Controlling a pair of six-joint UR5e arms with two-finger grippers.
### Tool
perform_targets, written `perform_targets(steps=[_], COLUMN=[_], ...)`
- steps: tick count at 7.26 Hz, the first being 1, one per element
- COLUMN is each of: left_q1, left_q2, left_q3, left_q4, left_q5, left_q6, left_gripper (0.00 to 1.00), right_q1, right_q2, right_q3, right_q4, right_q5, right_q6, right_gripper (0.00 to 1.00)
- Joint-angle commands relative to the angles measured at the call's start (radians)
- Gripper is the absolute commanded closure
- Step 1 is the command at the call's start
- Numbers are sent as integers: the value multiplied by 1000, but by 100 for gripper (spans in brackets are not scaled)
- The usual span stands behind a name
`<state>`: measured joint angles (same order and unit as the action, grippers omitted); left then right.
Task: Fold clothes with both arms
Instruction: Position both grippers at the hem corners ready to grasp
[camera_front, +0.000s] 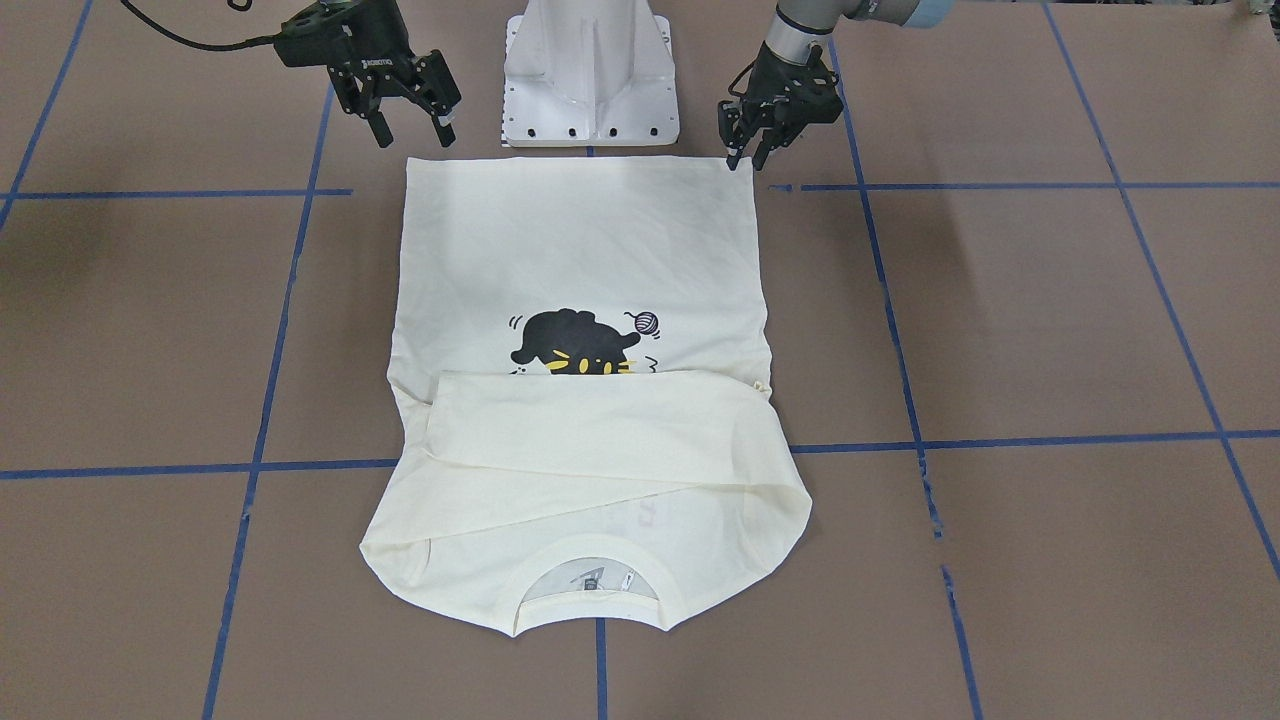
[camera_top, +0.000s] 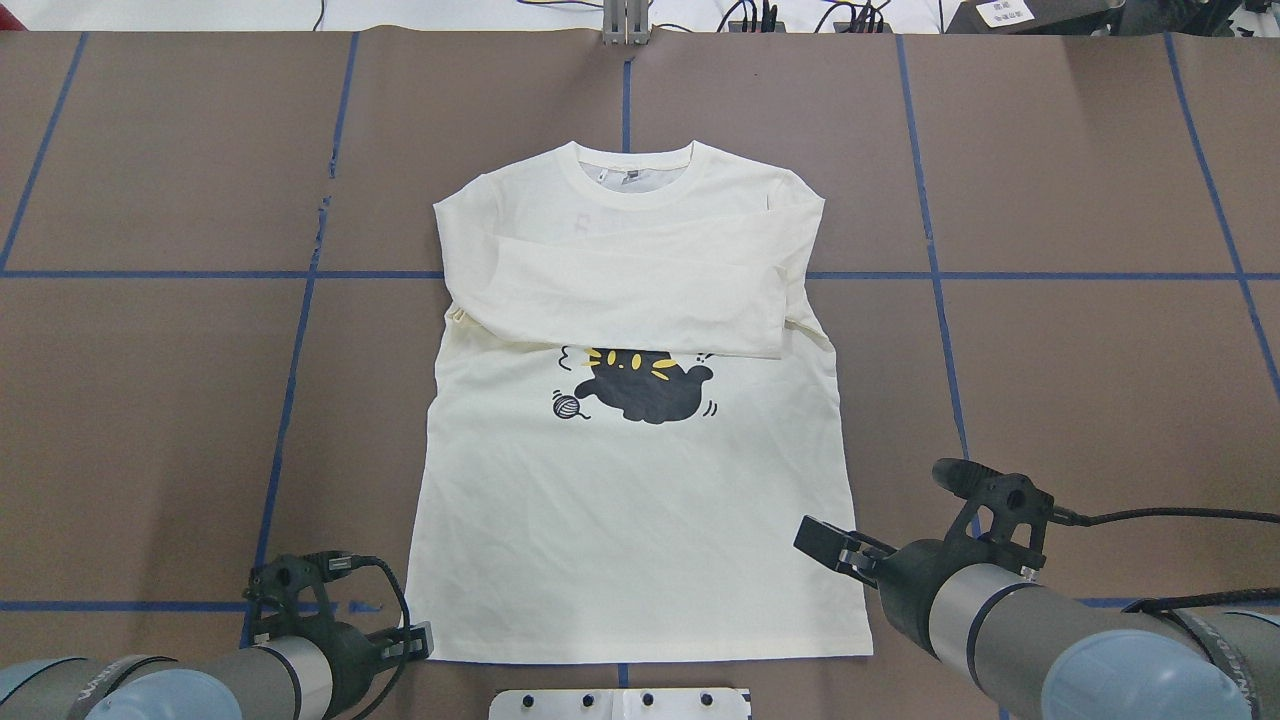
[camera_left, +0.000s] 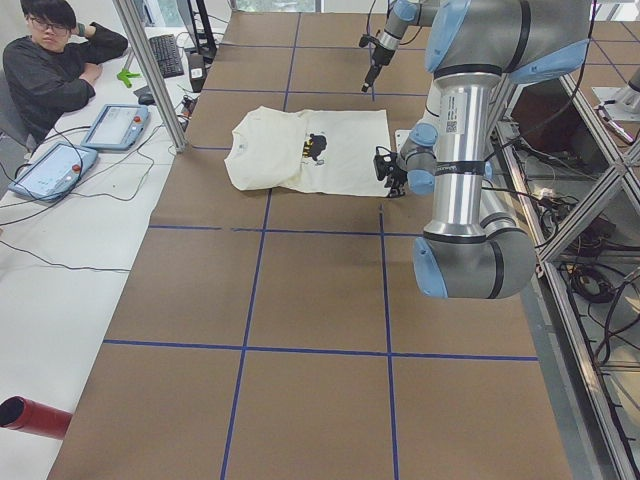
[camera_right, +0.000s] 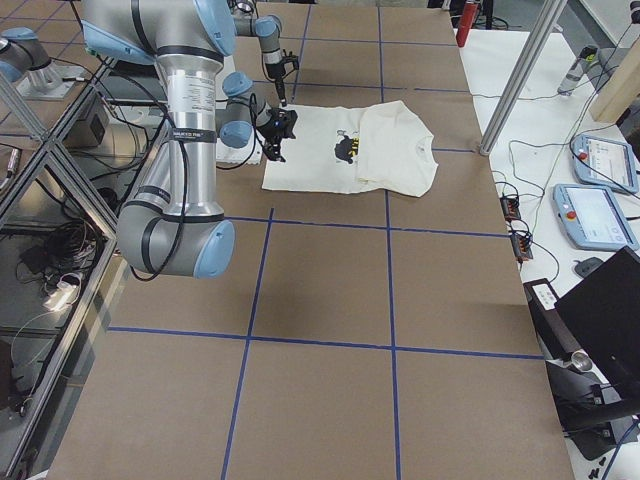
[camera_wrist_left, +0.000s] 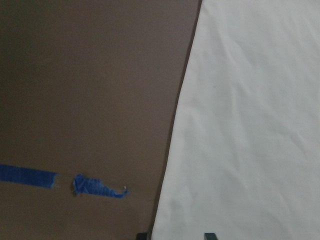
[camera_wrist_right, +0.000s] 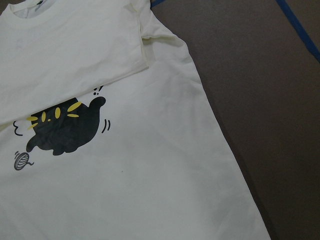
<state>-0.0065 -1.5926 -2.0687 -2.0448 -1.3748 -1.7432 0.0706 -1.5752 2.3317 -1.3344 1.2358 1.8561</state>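
Lying flat at mid-frame in the front view, the shirt (camera_front: 580, 250) was noted print up, with sleeves folded across the chest, collar toward the bottom edge and hem toward the top. The left gripper (camera_front: 747, 155) was seen at the hem's upper-right corner, jaws apart at the cloth edge. The right gripper (camera_front: 412, 128) was seen just off the upper-left corner, jaws wide apart, nothing gripped.

Brown table (camera_top: 150, 400), blue tape lines (camera_top: 1100, 277) across it; cream shirt (camera_top: 640, 500) lies on it.
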Motion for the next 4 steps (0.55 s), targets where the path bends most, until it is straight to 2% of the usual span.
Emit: perform_targets(steps=[1,4], left_q1=[2,14], left_q2=[2,2], left_q3=[-1,1], left_q4=[0,0], left_q5=[-1,-1], left_q6=[2,2], left_gripper=[52,52], right_q1=[0,0], right_q2=[0,0], right_q3=[0,0], right_q4=[0,0], right_q5=[-1,-1], right_q6=[0,-2], right_gripper=[0,0])
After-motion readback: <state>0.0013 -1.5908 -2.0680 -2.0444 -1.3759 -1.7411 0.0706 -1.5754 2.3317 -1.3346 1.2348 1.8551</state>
